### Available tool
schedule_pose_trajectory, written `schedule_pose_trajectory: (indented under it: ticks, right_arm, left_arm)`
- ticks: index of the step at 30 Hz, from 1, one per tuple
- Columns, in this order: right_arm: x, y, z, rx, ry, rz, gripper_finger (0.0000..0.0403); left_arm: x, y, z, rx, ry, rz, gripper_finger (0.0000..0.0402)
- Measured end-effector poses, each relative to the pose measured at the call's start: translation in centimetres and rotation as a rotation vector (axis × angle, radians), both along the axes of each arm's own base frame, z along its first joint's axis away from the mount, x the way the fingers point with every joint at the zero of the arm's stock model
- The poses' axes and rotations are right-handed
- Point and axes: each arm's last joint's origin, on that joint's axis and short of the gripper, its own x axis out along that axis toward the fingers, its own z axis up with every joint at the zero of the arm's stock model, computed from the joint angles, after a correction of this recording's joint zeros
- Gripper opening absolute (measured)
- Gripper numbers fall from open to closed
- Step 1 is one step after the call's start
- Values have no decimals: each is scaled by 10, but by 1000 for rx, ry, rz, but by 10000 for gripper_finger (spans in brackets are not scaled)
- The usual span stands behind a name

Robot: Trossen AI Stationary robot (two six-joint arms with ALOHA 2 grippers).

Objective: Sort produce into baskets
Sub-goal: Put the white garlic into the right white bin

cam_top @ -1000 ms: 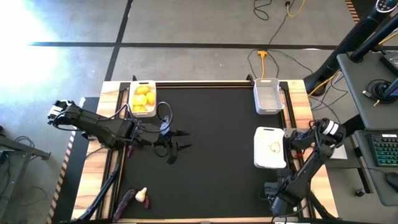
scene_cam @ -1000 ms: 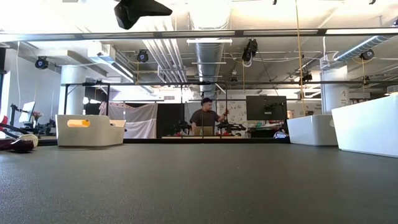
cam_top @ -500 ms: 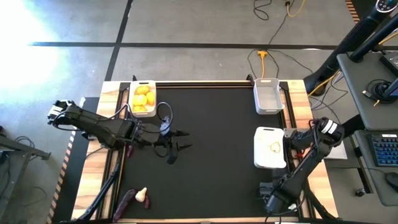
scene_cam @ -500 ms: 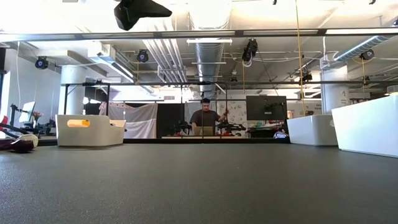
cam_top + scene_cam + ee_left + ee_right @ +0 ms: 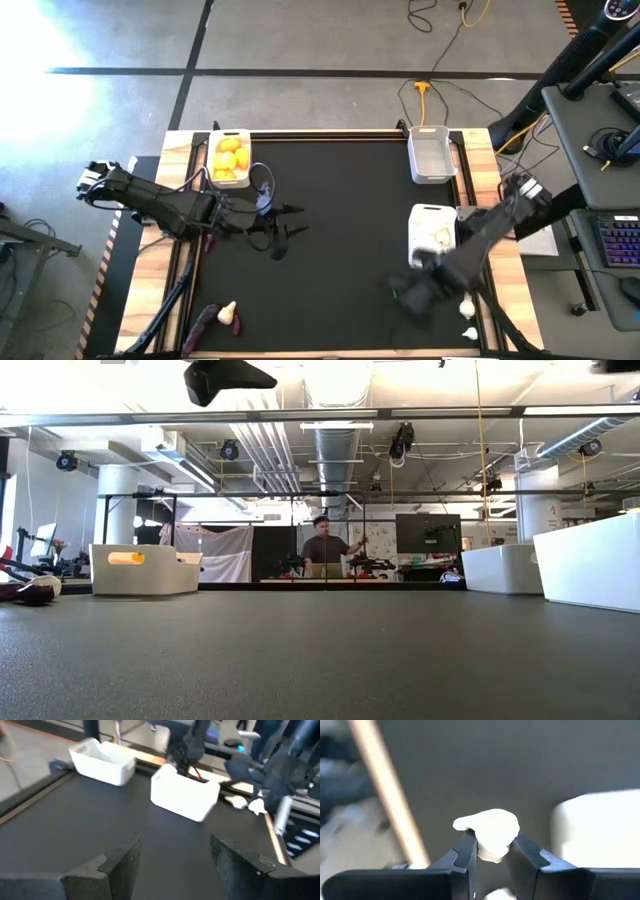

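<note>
Black table [image 5: 350, 200], right claw [image 5: 490, 851] gripping garlic bulb [image 5: 487, 831], left claw [image 5: 172, 862] open, idle.

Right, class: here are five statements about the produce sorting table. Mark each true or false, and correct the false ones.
1. The right gripper is shut on a garlic bulb. True.
2. The basket of yellow fruit sits at the table's far left corner in the high view. True.
3. The left gripper holds an eggplant. False: its fingers are open and empty.
4. The far right basket is full of yellow fruit. False: it looks empty.
5. An eggplant and another garlic bulb lie near the table's front left edge. True.
</note>
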Motion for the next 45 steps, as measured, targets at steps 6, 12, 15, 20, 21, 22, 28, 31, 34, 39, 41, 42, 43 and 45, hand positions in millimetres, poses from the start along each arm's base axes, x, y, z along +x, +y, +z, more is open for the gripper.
schedule_pose_trajectory:
  ticks: [6, 12, 15, 20, 21, 22, 28, 31, 34, 39, 41, 42, 43, 45]
  right_arm:
    - [3, -92, 30, -159, 3, -153, 80]
    - [-16, -144, 4, -151, 147, -166, 78]
    - [-31, -151, -16, -126, 197, -158, 82]
    - [-51, -151, -49, -7, 215, -207, 83]
    - [-54, -151, -54, 3, 219, -220, 82]
    - [-57, -152, -59, 3, 220, -234, 80]
    - [-59, -152, -86, 7, 207, -253, 90]
    - [-58, -152, -96, -5, 219, -254, 111]
    - [-58, -153, -103, -26, 253, -254, 137]
    - [-55, -152, -98, -35, 269, -248, 177]
    - [-54, -152, -88, -41, 287, -251, 189]
    - [-53, -152, -81, -44, 297, -262, 194]
    - [-52, -152, -72, -43, 308, -282, 198]
    - [-50, -148, -54, -16, 315, -326, 204]
  left_arm:
    - [2, 0, 13, 21, -57, -5, 223]
    - [2, -5, 16, -31, -57, -64, 223]
    - [1, -10, 14, -75, -43, -110, 223]
    - [-2, -15, 11, -78, -13, -130, 223]
    - [-2, -15, 11, -77, -12, -130, 223]
    - [-2, -15, 11, -76, -13, -130, 223]
    - [-2, -14, 11, -38, -13, -107, 223]
    - [-2, -13, 11, -33, -14, -99, 223]
    - [-2, -13, 11, -29, -13, -99, 223]
    - [-2, -13, 12, -26, -14, -90, 223]
    - [-2, -13, 12, -24, -15, -86, 223]
    - [-2, -12, 12, -23, -15, -84, 223]
    - [-2, -12, 12, -20, -14, -83, 223]
    - [-1, -11, 12, -15, -15, -81, 223]
